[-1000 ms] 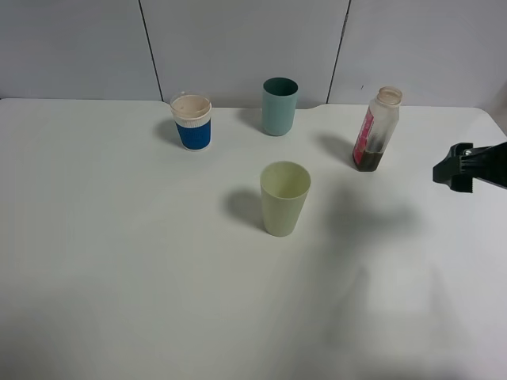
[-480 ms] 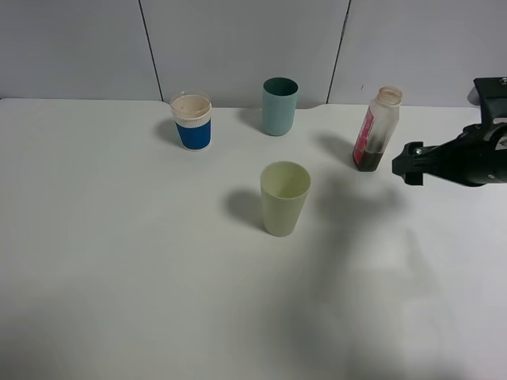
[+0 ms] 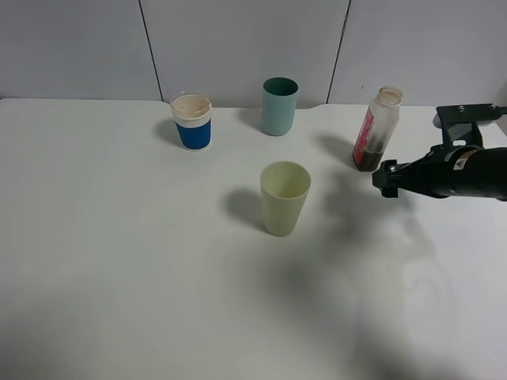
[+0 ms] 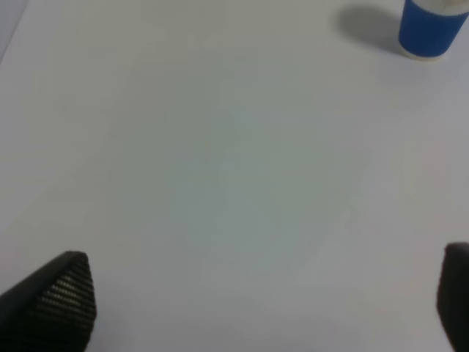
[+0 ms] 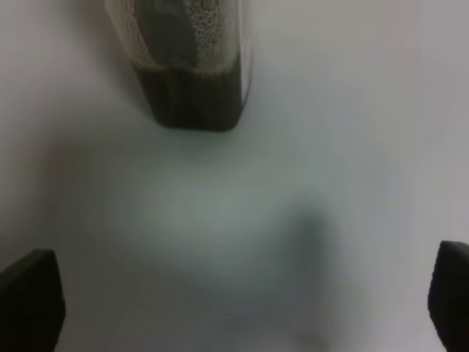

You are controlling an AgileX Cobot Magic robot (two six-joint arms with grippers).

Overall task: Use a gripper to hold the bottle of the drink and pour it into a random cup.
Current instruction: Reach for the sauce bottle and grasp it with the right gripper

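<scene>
Three cups: green cup (image 3: 285,198), teal cup (image 3: 280,106), blue cup (image 3: 192,121); one bottle (image 3: 377,129); right gripper (image 3: 386,179) spread wide.

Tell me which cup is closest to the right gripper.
The pale green cup, standing alone mid-table; the teal cup and blue cup sit farther back.

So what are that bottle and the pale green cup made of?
The bottle looks like clear, smooth plastic: the dark liquid shows through its wall. The pale green cup looks like opaque, matte plastic: even colour, thin rim, no shine, though coated paper cannot be excluded.
</scene>
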